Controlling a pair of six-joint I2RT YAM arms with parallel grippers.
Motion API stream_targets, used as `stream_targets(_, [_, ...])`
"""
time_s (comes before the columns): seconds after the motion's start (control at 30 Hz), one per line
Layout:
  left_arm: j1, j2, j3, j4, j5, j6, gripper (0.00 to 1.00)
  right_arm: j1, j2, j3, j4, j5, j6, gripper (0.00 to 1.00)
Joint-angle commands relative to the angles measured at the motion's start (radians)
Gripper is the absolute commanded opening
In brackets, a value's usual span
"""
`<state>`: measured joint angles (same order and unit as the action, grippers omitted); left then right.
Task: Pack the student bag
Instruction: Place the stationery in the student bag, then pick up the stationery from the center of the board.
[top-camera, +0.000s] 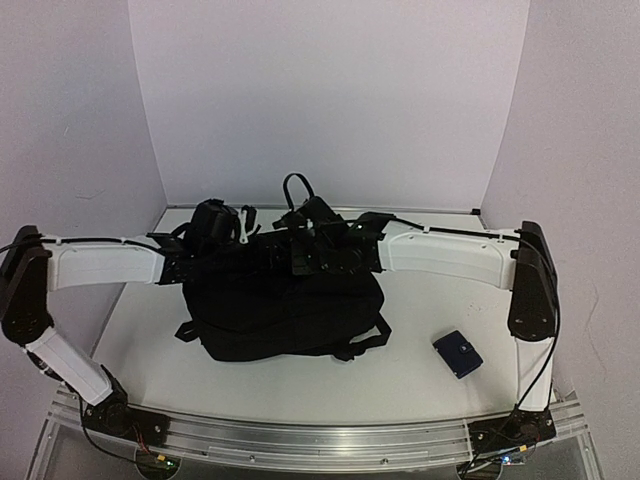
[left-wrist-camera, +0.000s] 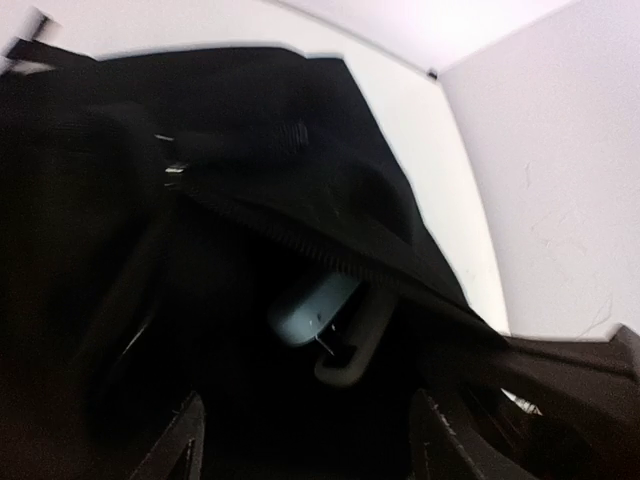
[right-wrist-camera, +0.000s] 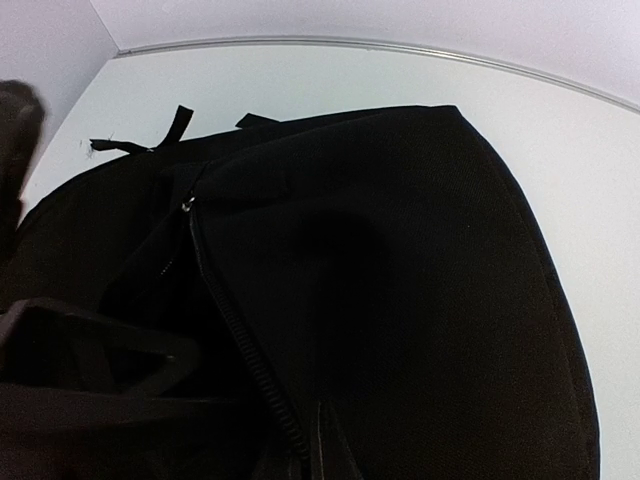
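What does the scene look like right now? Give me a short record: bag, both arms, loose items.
bag: black backpack, centre of the table, open at the zipper
inside: pale rounded object, identity unclear
left fingers: spread apart above the opening
right arm: reaching over the backpack, grip unclear
loose item: small blue object on the table, right of the backpack

White table (top-camera: 420, 375), plain pale walls (top-camera: 330, 100) on three sides, aluminium rail (top-camera: 330, 435) along near edge, soft even light
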<state>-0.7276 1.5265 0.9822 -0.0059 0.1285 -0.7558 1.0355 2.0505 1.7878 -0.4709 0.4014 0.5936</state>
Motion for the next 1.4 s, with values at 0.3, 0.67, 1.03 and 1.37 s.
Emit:
stream_targets(0.3, [0.083,-0.336,-0.059,-0.341,-0.156,0.028,0.94,-0.011,-0.242,-0.096,0.072,-0.133,-0.055,0.75])
stream_targets(0.67, [0.203,-0.350,-0.128,-0.321,-0.003,0.022,1.00,-0.162,-0.537,-0.476,-0.158,-0.205,-0.003,0.86])
stream_targets(1.03, [0.246,-0.406,-0.232,-0.223,0.020,-0.040,1.00,-0.298,-0.508,-0.793,-0.343,-0.264,0.000,0.78])
stream_targets(1.37, [0.257,-0.483,-0.260,-0.253,0.011,-0.042,1.00,-0.297,-0.388,-0.833,-0.398,-0.264,0.041,0.72])
